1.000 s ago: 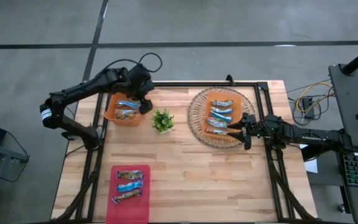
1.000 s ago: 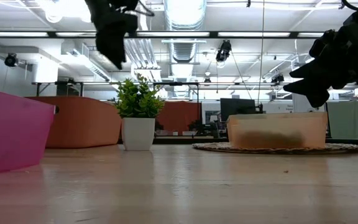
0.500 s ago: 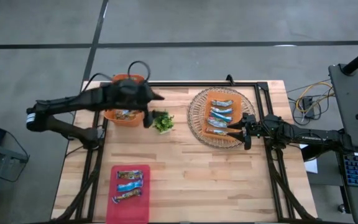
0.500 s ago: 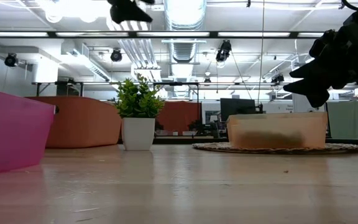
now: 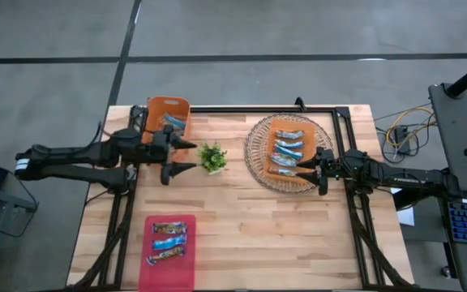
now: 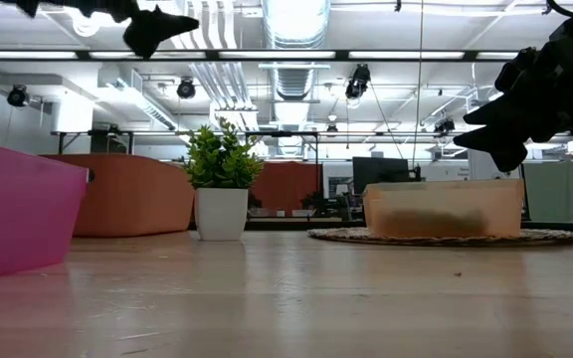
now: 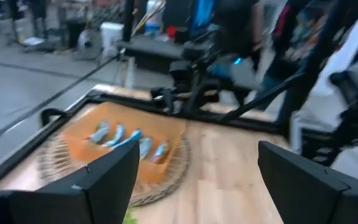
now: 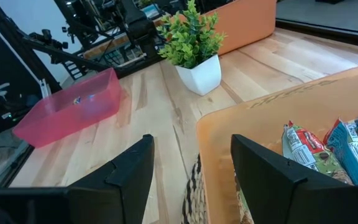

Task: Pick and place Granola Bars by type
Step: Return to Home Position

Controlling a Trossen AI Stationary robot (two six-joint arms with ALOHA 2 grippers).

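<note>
Silver-blue granola bars [image 5: 289, 148] lie in an orange tray on a round woven mat [image 5: 258, 138]; the left wrist view shows them too [image 7: 124, 138]. More bars lie in the pink tray [image 5: 169, 242] and in the orange bin [image 5: 173, 122]. My left gripper [image 5: 186, 156] hangs open in the air over the near end of the orange bin, beside the small green plant [image 5: 212, 156], its fingers pointing toward the table's right. My right gripper [image 5: 305, 171] is open and empty at the orange tray's near right rim [image 8: 260, 112], fingers pointing left.
The potted plant [image 6: 222, 184] stands between the orange bin [image 6: 127, 194] and the woven mat. The pink tray [image 6: 18, 209] sits at the near left. A black frame runs along the table's far and right edges [image 5: 343, 122]. Bare wood lies in the near middle and right.
My left gripper has swung away from above the orange bin's middle toward the near side and turned, so that its fingers now point level toward the plant and the table's right. The right arm has kept still.
</note>
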